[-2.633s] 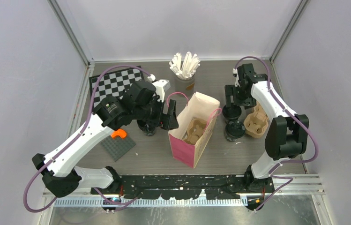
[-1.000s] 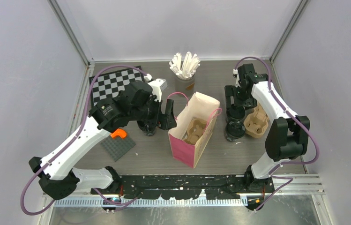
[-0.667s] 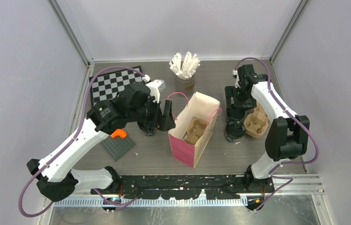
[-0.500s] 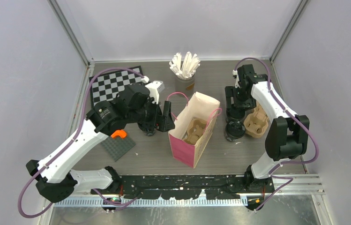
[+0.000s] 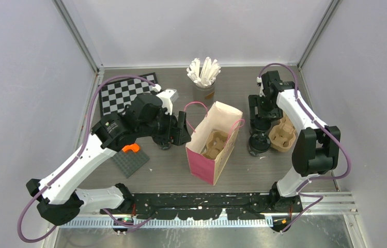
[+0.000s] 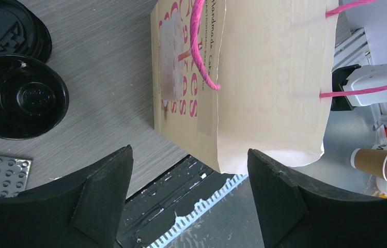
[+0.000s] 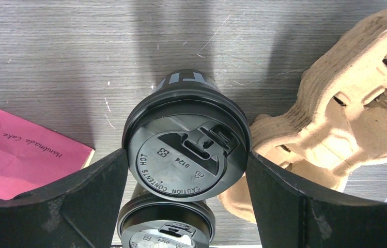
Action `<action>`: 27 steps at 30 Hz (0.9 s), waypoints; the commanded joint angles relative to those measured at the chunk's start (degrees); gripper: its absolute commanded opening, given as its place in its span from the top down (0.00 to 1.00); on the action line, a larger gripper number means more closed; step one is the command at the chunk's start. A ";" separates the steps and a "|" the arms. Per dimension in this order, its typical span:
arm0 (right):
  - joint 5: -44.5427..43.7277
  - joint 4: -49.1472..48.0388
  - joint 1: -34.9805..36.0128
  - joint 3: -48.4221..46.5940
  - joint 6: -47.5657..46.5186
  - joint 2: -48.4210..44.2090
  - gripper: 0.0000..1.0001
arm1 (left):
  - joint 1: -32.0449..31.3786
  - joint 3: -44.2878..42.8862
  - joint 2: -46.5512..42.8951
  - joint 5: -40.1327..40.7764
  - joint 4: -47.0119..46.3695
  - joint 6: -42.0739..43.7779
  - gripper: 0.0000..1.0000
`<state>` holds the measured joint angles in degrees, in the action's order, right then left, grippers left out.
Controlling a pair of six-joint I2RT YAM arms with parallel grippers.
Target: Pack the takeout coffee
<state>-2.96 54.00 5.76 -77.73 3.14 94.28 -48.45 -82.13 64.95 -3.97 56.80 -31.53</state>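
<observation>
One takeout coffee cup (image 7: 186, 155), black with a round black lid, stands between my right gripper's (image 7: 187, 196) fingers; both pads press its lid rim, so the gripper is shut on it. A second cup (image 7: 165, 227) stands just in front of it (image 5: 257, 143). Two round black containers, one of them open, stand left of the pink paper bag (image 5: 214, 150). My left gripper (image 6: 191, 204) hangs open beside the bag's left wall (image 6: 243, 77), with nothing between its fingers. A brown pulp carrier (image 5: 214, 142) sits inside the bag.
A second brown pulp carrier (image 7: 346, 103) lies right against the gripped cup. A grey cup of white wrapped sticks (image 5: 204, 75) stands at the back. A checkerboard (image 5: 121, 93), a grey studded plate (image 5: 129, 161) and an orange piece (image 5: 132, 148) lie at the left.
My right gripper has come down around the rear right cup and closed onto its lid. My left arm has drawn its gripper slightly left, away from the bag.
</observation>
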 commanded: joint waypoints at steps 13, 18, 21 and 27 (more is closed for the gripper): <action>-1.08 1.21 -0.29 -4.61 1.60 -0.63 0.22 | 0.02 -0.67 -1.24 2.74 -0.48 0.07 0.20; -1.31 3.81 -0.30 -8.73 4.22 -3.02 0.23 | 0.02 -0.60 -0.54 2.33 -0.05 1.02 0.24; -1.59 5.29 -0.24 -11.18 5.84 -4.58 0.23 | 0.02 -0.55 -0.08 2.00 -0.40 1.00 0.24; -2.28 10.81 -0.26 -19.98 7.92 -7.46 0.23 | 0.02 -1.51 0.65 1.81 -1.60 0.99 0.20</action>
<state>-4.32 60.71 5.76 -90.39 8.62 92.01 -48.45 -82.13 65.30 -2.15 57.01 -31.05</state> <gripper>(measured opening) 0.811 0.787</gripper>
